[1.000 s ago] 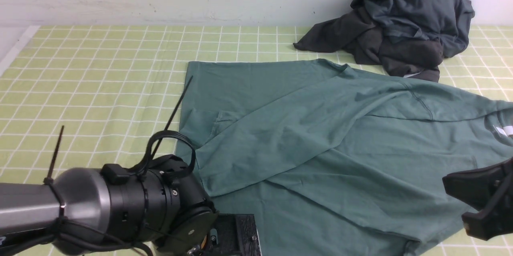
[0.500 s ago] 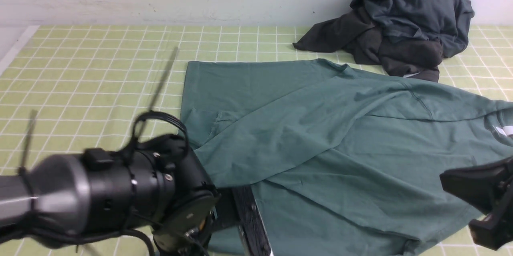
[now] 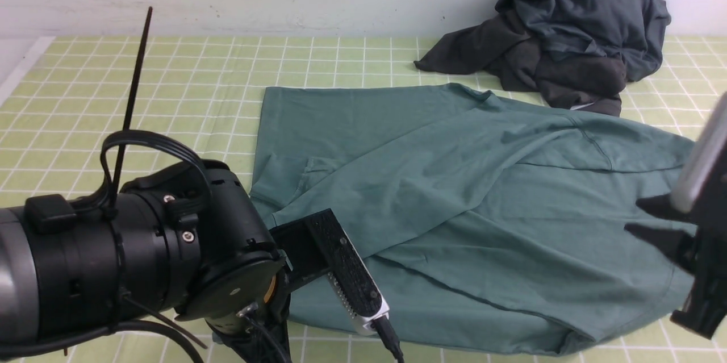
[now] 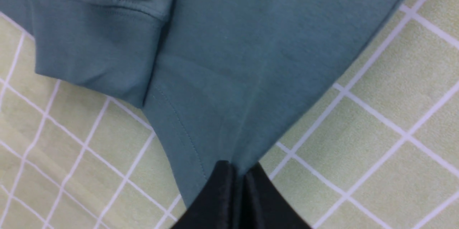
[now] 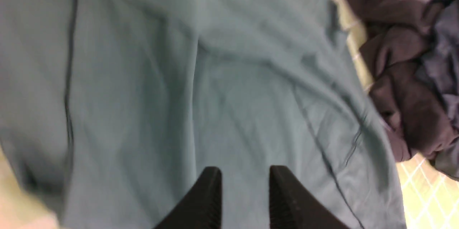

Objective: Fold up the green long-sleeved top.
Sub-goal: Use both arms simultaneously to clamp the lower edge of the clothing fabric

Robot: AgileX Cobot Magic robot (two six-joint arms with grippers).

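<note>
Counter (image 3: 113,84): green-checked cover.
Green long-sleeved top (image 3: 454,198): flat, centre to right of frame, one sleeve laid across.
Dark grey garments (image 3: 573,28): heaped, upper right.
Left fingers (image 4: 219,193): pressed together, pinching the top's edge.
Right fingers (image 5: 211,193): spread, over the top.

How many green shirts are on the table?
1: the green long-sleeved top, spread over the checked cloth's middle and right. The dark clothes heap behind could hide others.
</note>
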